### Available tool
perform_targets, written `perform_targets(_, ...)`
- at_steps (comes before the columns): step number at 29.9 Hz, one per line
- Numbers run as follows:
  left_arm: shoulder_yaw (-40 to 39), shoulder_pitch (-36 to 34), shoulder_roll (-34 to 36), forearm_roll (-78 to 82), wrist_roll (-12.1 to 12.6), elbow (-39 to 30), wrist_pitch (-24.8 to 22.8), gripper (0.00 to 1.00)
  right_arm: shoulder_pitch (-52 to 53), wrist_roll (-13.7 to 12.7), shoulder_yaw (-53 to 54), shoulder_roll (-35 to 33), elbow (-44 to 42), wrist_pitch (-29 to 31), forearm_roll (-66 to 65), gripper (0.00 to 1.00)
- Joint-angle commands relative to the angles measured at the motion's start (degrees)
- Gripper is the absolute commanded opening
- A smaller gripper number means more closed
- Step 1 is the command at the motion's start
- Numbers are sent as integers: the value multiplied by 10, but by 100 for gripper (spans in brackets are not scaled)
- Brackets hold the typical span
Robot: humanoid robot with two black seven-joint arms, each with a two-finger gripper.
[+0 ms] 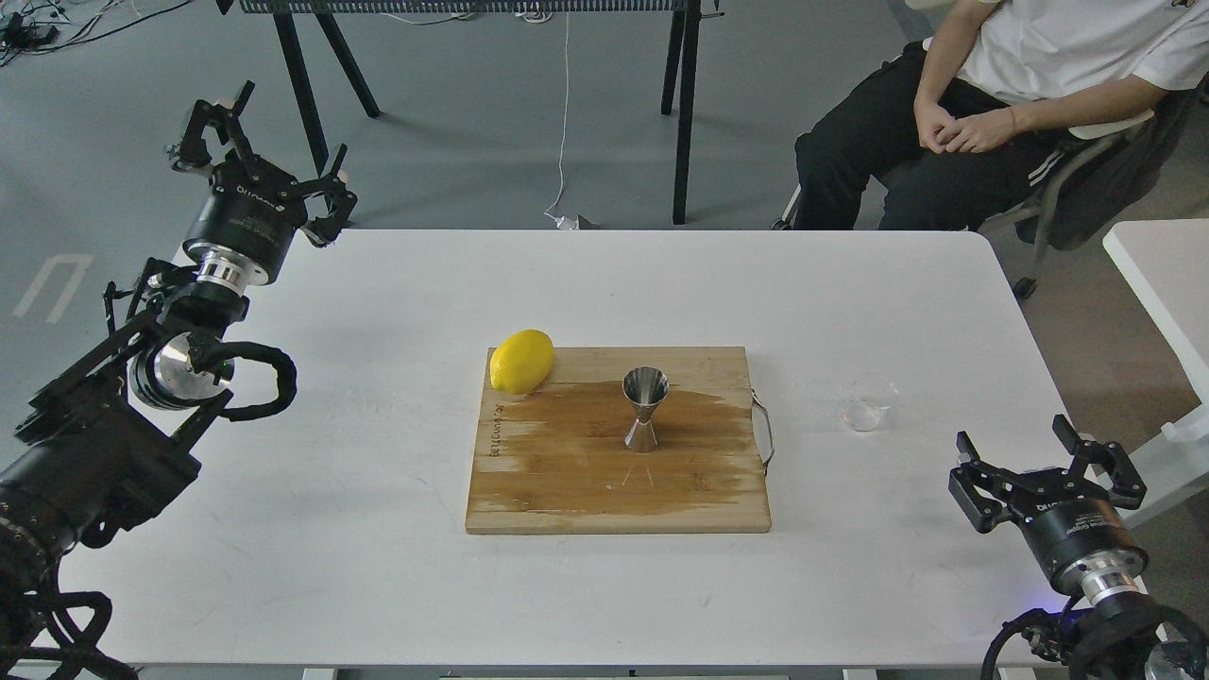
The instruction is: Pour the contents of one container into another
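Note:
The steel hourglass jigger (644, 409) stands upright near the middle of the wooden cutting board (567, 482). A small clear glass cup (869, 402) sits on the white table to the right of the board. My right gripper (1045, 453) is open at the table's right front, a hand's width nearer than the cup and apart from it. My left gripper (266, 144) is open too, raised over the table's far left corner, far from both containers. Neither gripper holds anything.
A yellow lemon (520, 361) rests on the board's far left corner. The board has a wet dark patch and a metal handle (763, 433) on its right side. A seated person (1001, 104) is beyond the table's far right.

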Motion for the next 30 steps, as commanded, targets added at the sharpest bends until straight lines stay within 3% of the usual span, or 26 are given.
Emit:
perform_targets(1,0,-1,3,-1,0,0,0,100,36,-10,0,8,-3,-76,-1,100)
perform_targets(11,-1,-1,5,-2,-2,0,2,100,144,-25,-61,50,-68,-159,-6,100)
perform_targets(23,-3,0,14,-2,-3,0,2,100,205,-26,-61,108,-185,-151,-6,99)
perform_targets(30,-2,3,12,-1,-2,6,2,100,243,-31,-69,111,-238,-146,-6,92)
